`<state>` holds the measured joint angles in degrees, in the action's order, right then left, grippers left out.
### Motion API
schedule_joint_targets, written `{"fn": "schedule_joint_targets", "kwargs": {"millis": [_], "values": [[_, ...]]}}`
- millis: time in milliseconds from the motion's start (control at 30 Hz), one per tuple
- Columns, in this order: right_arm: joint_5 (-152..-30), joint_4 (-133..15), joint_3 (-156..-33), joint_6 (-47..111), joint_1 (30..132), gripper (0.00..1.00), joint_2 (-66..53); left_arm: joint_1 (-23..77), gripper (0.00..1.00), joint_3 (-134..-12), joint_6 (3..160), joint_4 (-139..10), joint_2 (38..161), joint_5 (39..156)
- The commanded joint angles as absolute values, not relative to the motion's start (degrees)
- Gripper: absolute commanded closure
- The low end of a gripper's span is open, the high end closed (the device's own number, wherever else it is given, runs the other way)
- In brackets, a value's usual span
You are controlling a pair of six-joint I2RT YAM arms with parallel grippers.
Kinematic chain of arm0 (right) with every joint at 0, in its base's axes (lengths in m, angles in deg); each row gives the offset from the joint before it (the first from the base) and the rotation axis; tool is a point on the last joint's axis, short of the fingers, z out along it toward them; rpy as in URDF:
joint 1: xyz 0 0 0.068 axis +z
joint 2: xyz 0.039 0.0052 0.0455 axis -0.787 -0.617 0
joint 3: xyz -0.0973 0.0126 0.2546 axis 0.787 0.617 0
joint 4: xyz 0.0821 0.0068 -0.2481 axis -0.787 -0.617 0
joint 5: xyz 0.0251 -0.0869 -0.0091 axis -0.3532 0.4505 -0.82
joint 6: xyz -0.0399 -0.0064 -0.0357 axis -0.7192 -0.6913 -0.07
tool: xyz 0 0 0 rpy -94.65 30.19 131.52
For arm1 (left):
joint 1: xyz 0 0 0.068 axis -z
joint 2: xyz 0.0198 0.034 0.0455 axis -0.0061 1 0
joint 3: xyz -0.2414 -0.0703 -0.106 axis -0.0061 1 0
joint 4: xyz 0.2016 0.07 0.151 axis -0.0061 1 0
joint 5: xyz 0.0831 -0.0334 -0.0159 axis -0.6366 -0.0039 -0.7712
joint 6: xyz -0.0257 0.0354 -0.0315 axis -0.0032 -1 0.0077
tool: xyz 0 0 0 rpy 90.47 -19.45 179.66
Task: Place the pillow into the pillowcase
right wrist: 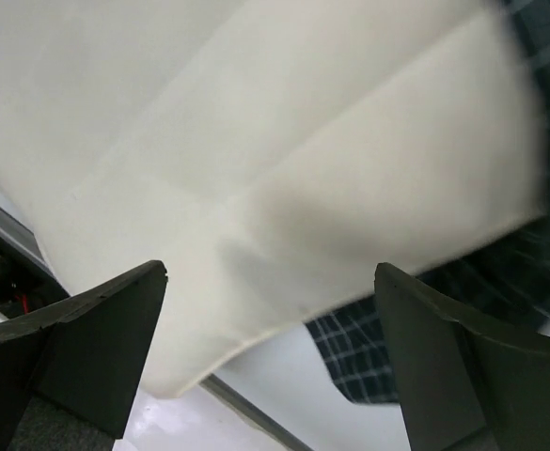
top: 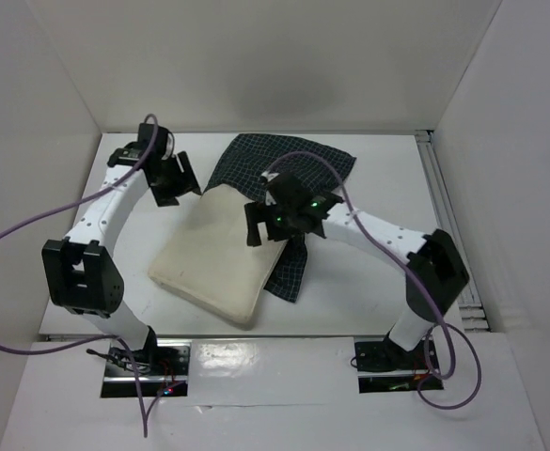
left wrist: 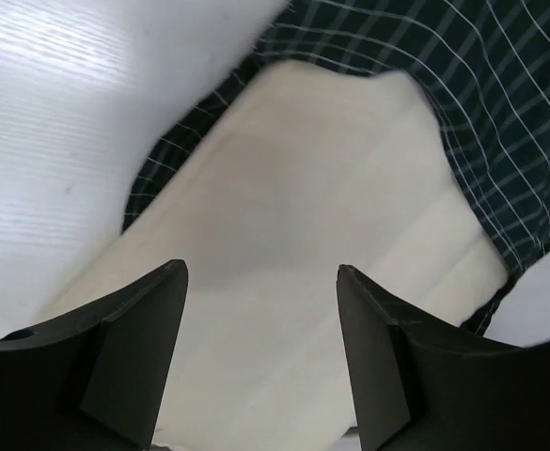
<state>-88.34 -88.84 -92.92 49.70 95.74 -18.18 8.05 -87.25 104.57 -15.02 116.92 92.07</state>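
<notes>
The cream pillow (top: 220, 256) lies slanted in the middle of the table, its far end on top of the dark checked pillowcase (top: 276, 157). A strip of the pillowcase (top: 291, 268) also pokes out under the pillow's right edge. My left gripper (top: 175, 177) hovers open at the pillow's far left corner, nothing between its fingers. From the left wrist view the pillow (left wrist: 322, 244) fills the frame, with the pillowcase (left wrist: 500, 103) under its far end. My right gripper (top: 279, 218) stands open above the pillow's right side. The right wrist view shows the pillow (right wrist: 284, 141) and the pillowcase (right wrist: 387, 329) below it.
White walls close the table in at the back and both sides. A metal rail (top: 444, 211) runs along the right edge. Purple cables (top: 11, 235) loop from both arms. The arm bases (top: 143, 357) sit at the near edge.
</notes>
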Motion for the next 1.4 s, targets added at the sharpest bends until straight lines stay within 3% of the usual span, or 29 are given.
{"fn": "schedule_joint_targets", "kwargs": {"millis": [0, 33, 133, 167, 200, 367, 500, 533, 567, 600, 700, 900, 1067, 1133, 1167, 1200, 1233, 1367], "values": [[-89.7, -85.2, -93.4, 55.0, 99.7, 0.01, -23.8, 5.0, 0.23, -86.3, 103.6, -17.3, 115.8, 98.8], [-87.6, -83.9, -89.8, 56.6, 99.7, 0.05, -23.8, 4.5, 0.23, -86.3, 103.6, -17.3, 115.8, 98.8], [-84.8, -79.9, -83.3, 59.5, 97.9, 0.59, -20.7, 2.9, 0.21, -86.3, 103.6, -17.3, 114.3, 98.8], [-83.4, -81.2, -80.9, 60.0, 94.7, 0.90, -19.3, 2.9, 0.21, -86.3, 103.6, -17.3, 113.4, 99.3], [-82.4, -84.3, -80.3, 58.9, 92.9, 1.00, -18.6, 2.4, 0.21, -85.5, 103.1, -17.3, 112.9, 100.0], [-67.0, -92.9, -80.7, 54.9, 79.9, 1.00, -11.6, 2.4, 0.23, -80.8, 103.0, -20.3, 110.8, 103.8], [-64.3, -93.7, -85.5, 52.9, 73.4, 1.00, -9.6, 3.8, 0.24, -76.8, 102.3, -22.8, 111.9, 108.7], [-64.3, -93.7, -87.3, 51.9, 73.4, 0.86, -9.6, 4.4, 0.24, -76.1, 101.8, -22.8, 111.9, 109.4], [-65.5, -93.7, -91.1, 51.9, 74.0, 0.46, -9.6, 5.1, 0.24, -74.9, 101.8, -23.5, 113.3, 110.0], [-65.5, -93.7, -93.1, 51.0, 77.0, 0.30, -11.5, 6.8, 0.24, -74.9, 101.8, -23.5, 113.3, 110.0], [-64.4, -94.3, -101.3, 49.1, 86.0, 0.05, -16.0, 8.9, 0.21, -72.6, 101.8, -25.4, 113.9, 108.8], [-61.8, -98.4, -108.9, 44.5, 96.4, 0.00, -32.4, 10.8, 0.20, -67.9, 101.3, -27.7, 113.9, 108.8], [-66.7, -95.5, -103.2, 40.7, 96.9, 0.00, -35.4, 13.3, 0.16, -62.4, 103.1, -31.3, 112.5, 109.8], [-66.0, -95.5, -101.9, 40.1, 96.9, 0.26, -36.2, 15.2, 0.15, -59.3, 105.2, -34.5, 112.5, 110.4], [-65.5, -95.5, -101.9, 39.6, 96.9, 0.44, -36.2, 16.0, 0.10, -58.5, 105.9, -35.3, 112.5, 110.4], [-65.5, -95.5, -101.9, 39.6, 96.9, 0.87, -35.6, 17.0, 0.08, -57.7, 106.9, -36.0, 112.5, 110.4], [-65.5, -95.5, -101.9, 39.6, 96.9, 1.00, -34.6, 19.0, 0.08, -57.7, 107.4, -36.7, 112.5, 110.4], [-73.1, -92.0, -100.6, 36.5, 95.1, 1.00, -25.7, 23.6, 0.06, -57.2, 108.8, -42.2, 114.6, 110.9]]}}
